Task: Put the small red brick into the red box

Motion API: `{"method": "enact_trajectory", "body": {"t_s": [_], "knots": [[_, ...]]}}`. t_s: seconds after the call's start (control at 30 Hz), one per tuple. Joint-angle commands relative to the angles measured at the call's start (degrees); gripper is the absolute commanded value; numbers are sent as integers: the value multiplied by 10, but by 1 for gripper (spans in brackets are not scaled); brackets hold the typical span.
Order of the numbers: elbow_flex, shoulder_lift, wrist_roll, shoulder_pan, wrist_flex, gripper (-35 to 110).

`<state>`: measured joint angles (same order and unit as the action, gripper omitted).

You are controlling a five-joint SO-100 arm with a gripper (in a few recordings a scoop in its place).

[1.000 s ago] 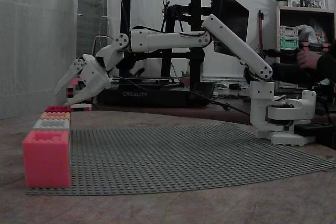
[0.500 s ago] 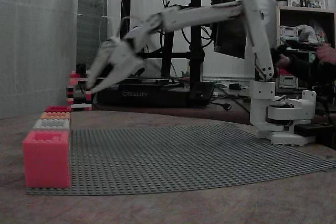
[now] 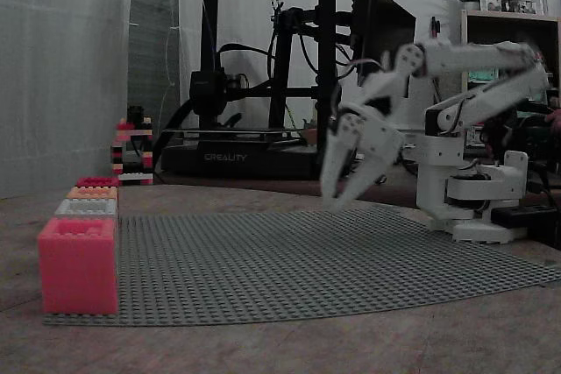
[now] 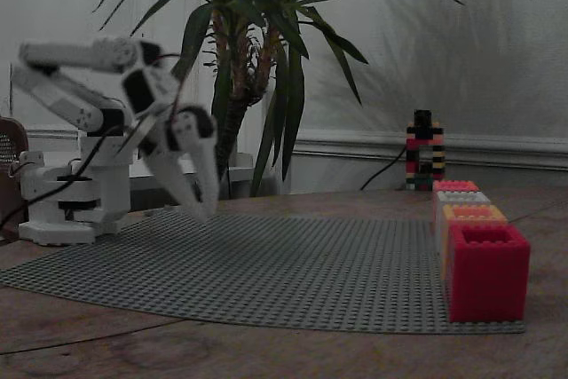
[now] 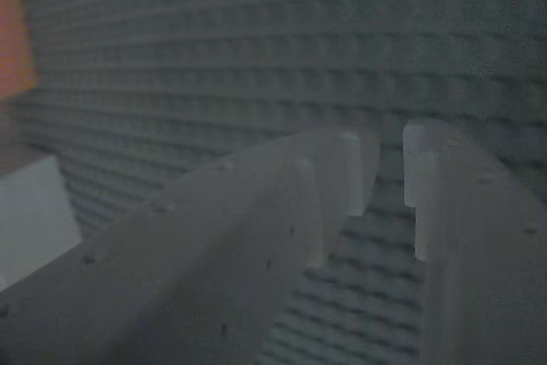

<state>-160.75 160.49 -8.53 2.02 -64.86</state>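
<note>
End effector (image 3: 342,190): fingers parted, nothing held (blurred) | over studded baseplate (image 3: 289,260) | red box (image 3: 78,264) well apart

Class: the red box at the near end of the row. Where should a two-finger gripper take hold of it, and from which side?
Probably from above, pinching one wall at the rim of the red box: it stands upright and its top looks open. The next box sits close behind it, so take the front wall or a side wall.
</note>
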Motion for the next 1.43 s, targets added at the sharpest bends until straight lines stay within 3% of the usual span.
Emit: {"method": "enact_trajectory", "body": {"t_s": [0.0, 0.27, 1.4], "knots": [[-20, 134, 16, -6, -61, 0], [-29, 229, 47, -16, -154, 0], [-32, 240, 77, -40, -156, 0]]}}
